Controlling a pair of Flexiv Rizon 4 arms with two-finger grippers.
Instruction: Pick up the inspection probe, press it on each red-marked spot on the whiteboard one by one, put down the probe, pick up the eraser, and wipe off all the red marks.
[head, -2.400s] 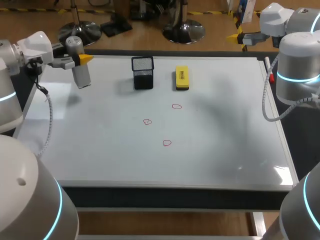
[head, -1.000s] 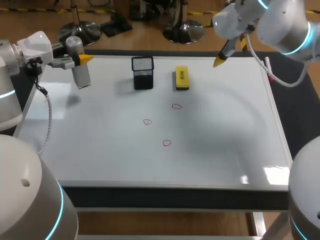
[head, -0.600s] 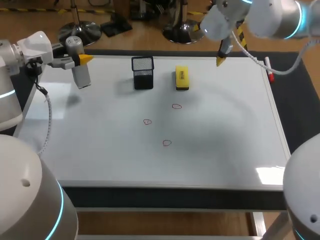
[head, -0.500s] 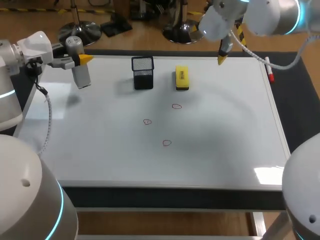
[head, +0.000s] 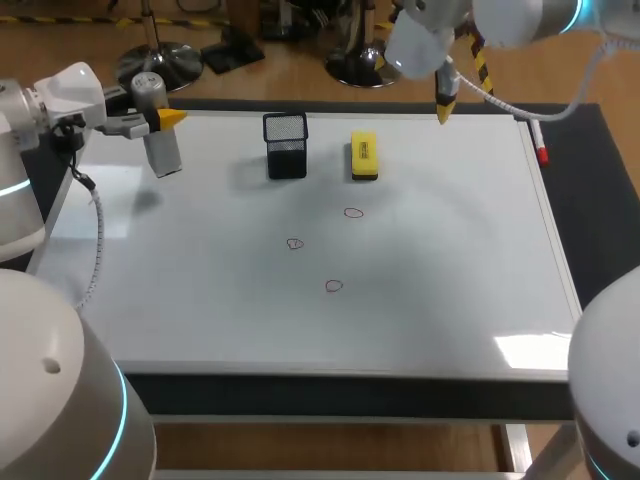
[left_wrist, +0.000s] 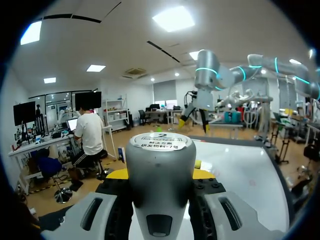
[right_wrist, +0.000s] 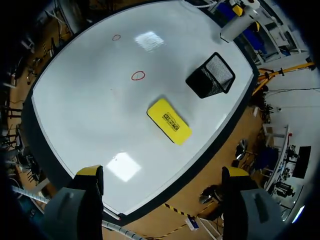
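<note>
By the far left corner of the whiteboard (head: 200, 320), the left gripper (head: 156, 119) is clamped on the inspection probe (head: 160, 140), a grey cylinder held roughly upright over the board. The left wrist view shows a round white label with dark print on its top end. To the right stands a black mesh pen holder (head: 286, 146). Next to it the yellow eraser (head: 364, 156) lies flat, with a dark printed strip on its top.

Nearer the front are three red rings: the left mark (head: 294, 243), the far mark (head: 352, 212) and the near mark (head: 334, 286). Right of the eraser, above the board's far edge, hangs the right gripper (head: 443, 108), its fingers spread wide with nothing between them. A marker (head: 540, 148) with a red end lies along the right edge.

Since 2.4 s ago, the right arm has swung up from the right side and leftward along the far edge. The left arm, probe and marks have not shifted.
</note>
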